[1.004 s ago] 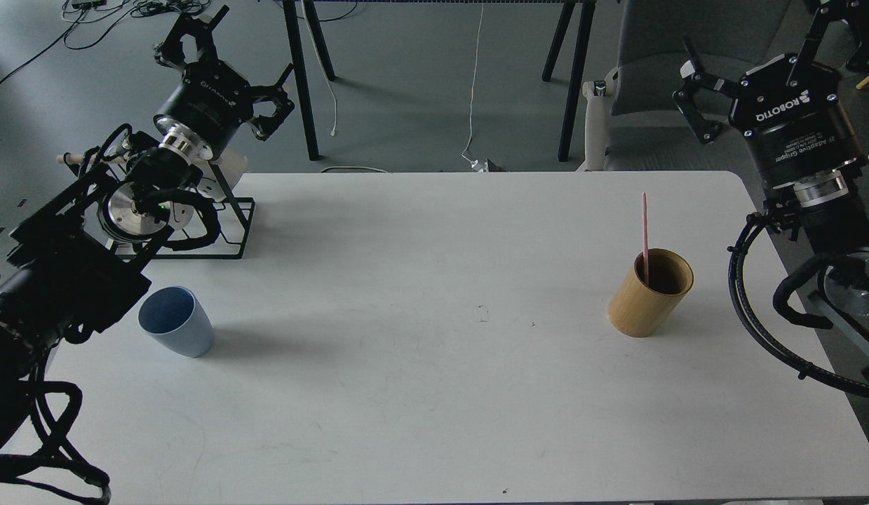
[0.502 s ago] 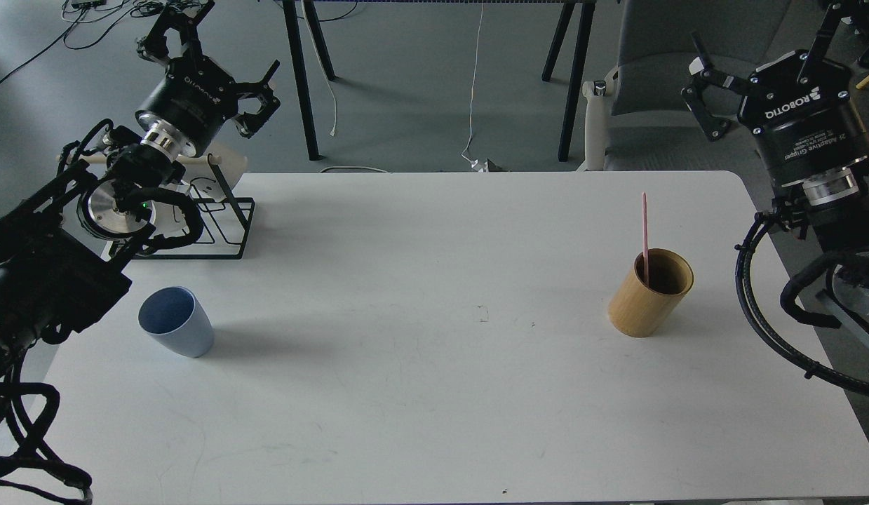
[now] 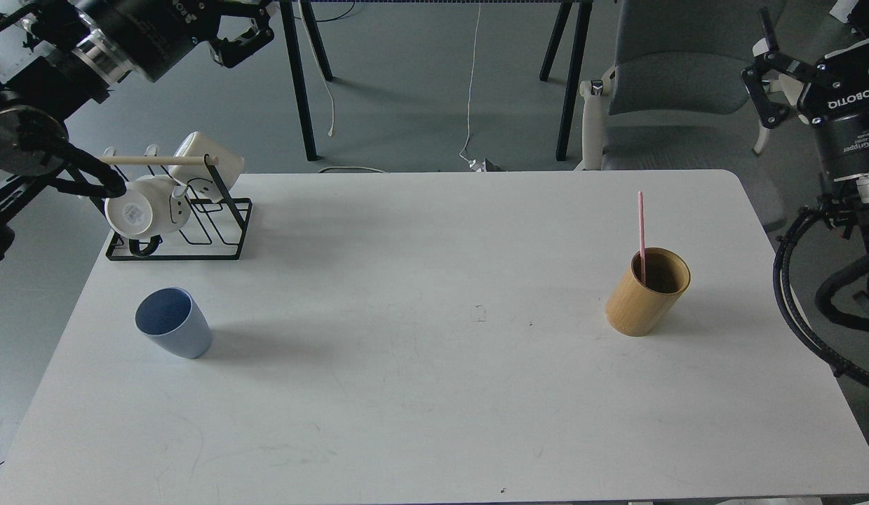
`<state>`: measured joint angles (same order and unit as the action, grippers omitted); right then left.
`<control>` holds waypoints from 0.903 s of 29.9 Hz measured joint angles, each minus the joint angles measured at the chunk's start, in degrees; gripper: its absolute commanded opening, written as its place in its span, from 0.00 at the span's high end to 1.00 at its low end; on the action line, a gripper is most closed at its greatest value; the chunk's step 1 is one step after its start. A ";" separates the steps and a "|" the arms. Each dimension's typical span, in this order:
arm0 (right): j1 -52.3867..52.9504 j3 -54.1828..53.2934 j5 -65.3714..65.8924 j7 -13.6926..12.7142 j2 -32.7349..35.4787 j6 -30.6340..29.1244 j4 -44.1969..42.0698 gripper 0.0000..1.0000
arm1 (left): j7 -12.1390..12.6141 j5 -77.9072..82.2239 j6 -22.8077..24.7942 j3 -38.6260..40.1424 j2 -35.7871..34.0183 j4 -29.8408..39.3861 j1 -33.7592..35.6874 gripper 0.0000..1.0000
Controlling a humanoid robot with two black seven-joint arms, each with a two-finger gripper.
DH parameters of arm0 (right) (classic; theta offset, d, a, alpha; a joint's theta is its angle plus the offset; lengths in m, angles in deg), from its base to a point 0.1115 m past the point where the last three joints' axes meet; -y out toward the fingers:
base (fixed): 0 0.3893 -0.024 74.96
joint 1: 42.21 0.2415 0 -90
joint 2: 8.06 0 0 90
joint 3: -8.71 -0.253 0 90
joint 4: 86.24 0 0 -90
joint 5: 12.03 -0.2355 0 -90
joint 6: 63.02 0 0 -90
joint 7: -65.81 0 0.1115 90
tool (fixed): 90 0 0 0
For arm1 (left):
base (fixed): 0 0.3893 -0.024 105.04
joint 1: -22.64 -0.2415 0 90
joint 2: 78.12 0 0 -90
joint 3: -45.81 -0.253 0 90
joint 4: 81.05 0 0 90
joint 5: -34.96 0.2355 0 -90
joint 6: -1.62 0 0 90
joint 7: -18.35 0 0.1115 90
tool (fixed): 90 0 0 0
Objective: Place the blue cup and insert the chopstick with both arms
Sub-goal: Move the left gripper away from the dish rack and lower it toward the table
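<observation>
Both black jointed arms have pulled up and outward since the earlier frames. The left gripper [image 3: 231,31] now sits at the top left edge of the view, partly cut off; one finger shows but its partner is out of frame, so I cannot tell whether it is open or closed. The right gripper [image 3: 806,49] has risen to the top right corner, its fingers spread apart and holding nothing. With the left arm out of the way, the black wire mug rack [image 3: 227,224] at the table's far left corner is uncovered, with two white mugs [image 3: 143,207] hanging from its pale wooden bar.

The white rectangular table [image 3: 434,407] carries little else. The small pale blue handleless tumbler [image 3: 173,323] stands upright near the left edge, in front of the rack, nothing visible inside it. Well apart, toward the right side, the tan wooden cylinder [image 3: 647,292] stands upright, and the thin pink chopstick [image 3: 642,224] rests in it, rising above its rim. Behind the table stands a grey chair [image 3: 679,91].
</observation>
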<state>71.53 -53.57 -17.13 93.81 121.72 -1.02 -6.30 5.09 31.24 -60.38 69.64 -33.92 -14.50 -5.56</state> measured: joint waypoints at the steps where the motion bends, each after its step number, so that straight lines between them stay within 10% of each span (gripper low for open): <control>1: 0.00 -0.19 0.00 0.00 0.01 0.00 0.00 0.01 | -0.60 1.50 0.01 -0.51 -1.64 0.82 0.16 0.00; 8: -0.02 -0.60 0.01 0.00 -0.19 0.00 -0.06 0.01 | -13.73 26.83 0.02 -4.09 -14.73 5.00 0.94 0.00; 19: -0.10 -0.56 0.01 0.00 -0.58 0.00 -0.14 0.01 | -14.76 54.41 0.00 -9.73 -30.82 14.36 -1.31 0.00; 27: -0.44 -0.64 0.01 0.00 -0.28 0.00 -0.13 0.01 | -14.77 71.07 -0.01 -14.63 -23.04 -2.49 -2.78 0.00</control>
<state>71.10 -54.21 -17.12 93.81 121.45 -1.02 -6.43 -9.67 102.31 -60.38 55.01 -56.96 -17.00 -8.34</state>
